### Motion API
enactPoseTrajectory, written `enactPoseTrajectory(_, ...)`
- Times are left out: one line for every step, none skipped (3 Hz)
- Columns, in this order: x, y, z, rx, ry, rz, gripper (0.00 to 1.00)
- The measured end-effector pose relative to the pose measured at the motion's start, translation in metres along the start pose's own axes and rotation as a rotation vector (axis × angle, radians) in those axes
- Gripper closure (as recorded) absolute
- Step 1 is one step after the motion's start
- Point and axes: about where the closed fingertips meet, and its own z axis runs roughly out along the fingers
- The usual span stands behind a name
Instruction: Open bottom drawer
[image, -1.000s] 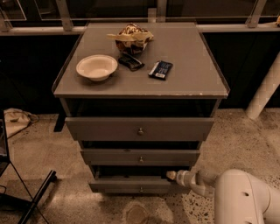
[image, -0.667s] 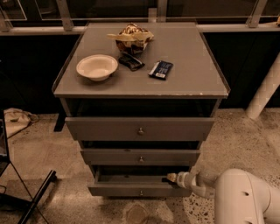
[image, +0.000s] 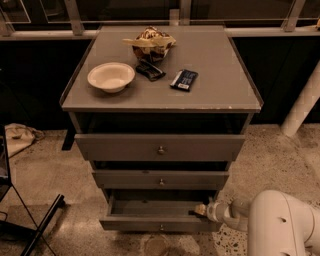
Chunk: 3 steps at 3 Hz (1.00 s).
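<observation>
camera view, single angle, looking down at the front of a cabinet.

- square grey cabinet (image: 210, 95) with three drawers stands on a speckled stone floor (image: 50, 170).
- bottom drawer (image: 150, 223), lowest of the three, slim grey front with a small round metal knob (image: 161, 228) at centre: stands out further than the two above it, plain grey inside showing along the top.
- middle grey drawer (image: 130, 179) and taller top grey drawer (image: 120, 147) sit a little forward of the frame, each with a like knob.
- gripper (image: 200, 210) at the right end of the bottom drawer, its tip over the drawer's inside just behind the front panel; it is pulling the drawer out, but cannot tell whether it is clenched or released.
- white rounded robot arm (image: 280, 225) comes in from lower right, low to the floor.
- on the cabinet top: shallow white bowl (image: 111, 76) at left, crumpled yellow-brown snack bag (image: 150, 42) at the back, small black object (image: 150, 70) just in front of it, dark blue flat packet (image: 184, 80) to the right.
- white round post (image: 302, 105) at far right.
</observation>
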Motion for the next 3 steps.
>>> enactPoseTrajectory(0.02,-0.006,-0.013,0.002,0.043,0.016,1.0)
enactPoseTrajectory(0.04,-0.01,-0.033,-0.007,0.084,0.018,1.0)
enactPoseTrajectory(0.055,-0.004,-0.047,-0.069,0.117,0.003,1.0)
